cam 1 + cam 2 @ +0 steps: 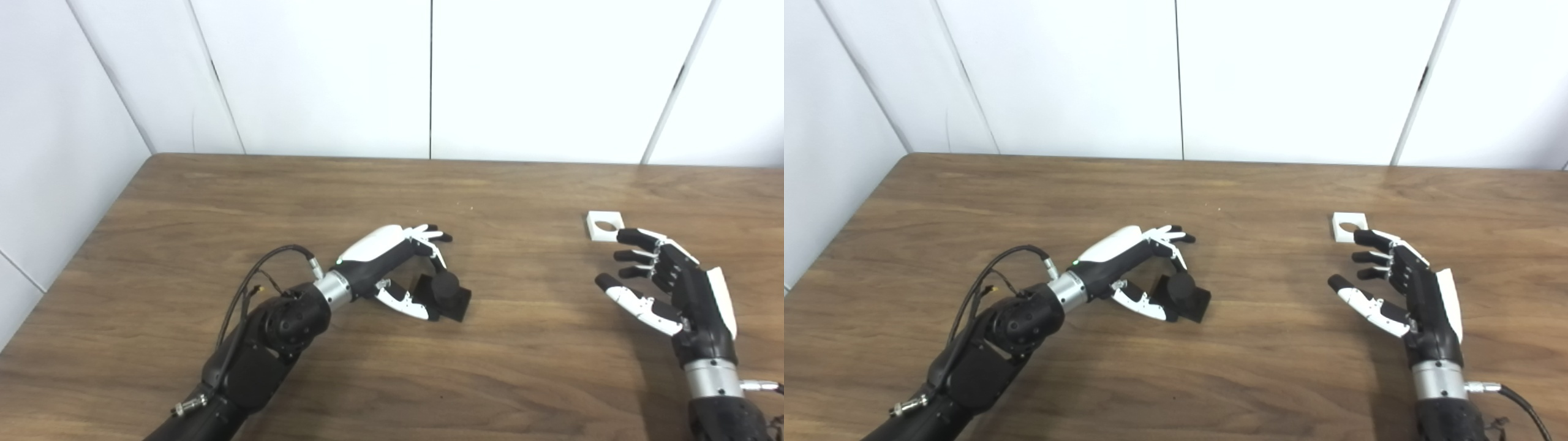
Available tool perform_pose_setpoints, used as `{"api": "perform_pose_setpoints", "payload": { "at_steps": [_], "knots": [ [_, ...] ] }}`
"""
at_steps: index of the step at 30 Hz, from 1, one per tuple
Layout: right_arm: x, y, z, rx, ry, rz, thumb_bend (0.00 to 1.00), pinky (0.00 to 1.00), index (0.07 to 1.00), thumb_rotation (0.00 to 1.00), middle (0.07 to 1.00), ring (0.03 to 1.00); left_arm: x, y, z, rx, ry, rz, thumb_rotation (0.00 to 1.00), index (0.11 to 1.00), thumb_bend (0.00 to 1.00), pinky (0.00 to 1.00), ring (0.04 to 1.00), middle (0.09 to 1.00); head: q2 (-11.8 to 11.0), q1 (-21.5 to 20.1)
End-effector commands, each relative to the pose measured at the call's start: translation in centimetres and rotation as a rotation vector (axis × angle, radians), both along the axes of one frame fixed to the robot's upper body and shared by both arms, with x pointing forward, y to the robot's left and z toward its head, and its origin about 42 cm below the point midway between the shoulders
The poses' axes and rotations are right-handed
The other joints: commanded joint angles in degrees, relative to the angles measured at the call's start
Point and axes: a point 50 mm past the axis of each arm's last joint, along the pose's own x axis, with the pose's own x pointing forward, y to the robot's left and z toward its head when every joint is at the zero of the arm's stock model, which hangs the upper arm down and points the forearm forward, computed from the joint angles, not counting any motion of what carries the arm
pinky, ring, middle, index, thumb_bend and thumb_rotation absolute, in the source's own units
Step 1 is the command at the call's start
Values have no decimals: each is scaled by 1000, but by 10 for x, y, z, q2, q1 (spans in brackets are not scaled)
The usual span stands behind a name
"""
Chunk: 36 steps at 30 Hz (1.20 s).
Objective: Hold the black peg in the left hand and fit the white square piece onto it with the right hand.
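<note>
In the left eye view our left hand (392, 263) grips between thumb and index finger the black cylindrical peg on its square base (446, 293), not yet lifted, while in the right eye view our right hand (1402, 288) hangs spread, the white square holed piece (1348, 226) untouched beyond its fingertips.

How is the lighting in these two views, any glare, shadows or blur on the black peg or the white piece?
Left eye view: even, soft light, no glare on the brown wooden table; the black round peg on its square base loses detail against the left hand. Right eye view: the white square piece with a round hole is slightly soft; faint shadow beside the right hand.
</note>
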Motion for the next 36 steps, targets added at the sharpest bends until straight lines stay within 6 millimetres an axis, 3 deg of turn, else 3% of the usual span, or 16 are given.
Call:
{"api": "perform_pose_setpoints", "payload": {
  "at_steps": [1,9,16,20,24,29,36],
  "knots": [
    [0,-2,6,-16,-28,2,555,565,706,236,748,669,-9,-9,-9,49,14,-71,89,492,515,1000,1000,932,0,0],
    [0,1,5,-18,-30,6,548,563,706,211,749,670,-12,-8,-13,65,28,-76,89,492,515,1000,1000,936,-2,-27],
    [2,18,6,12,-16,6,588,574,712,251,748,681,-13,14,-9,67,30,-70,86,492,517,1000,1000,931,0,-152],
    [7,35,9,20,-19,25,577,605,716,245,749,705,-13,27,-9,67,30,-72,84,493,517,1000,1000,932,-9,-211],
    [11,47,10,26,-20,34,605,617,717,314,748,722,-15,32,-8,65,37,-73,79,492,518,998,1000,930,-15,-231],
    [15,56,12,18,-29,42,554,609,722,209,744,719,-14,40,-9,60,32,-76,75,491,520,967,987,921,-23,-260],
    [19,60,11,12,-48,53,565,580,718,217,745,702,-13,47,-12,46,26,-83,68,490,521,956,975,913,-40,-289]
  ]
}}
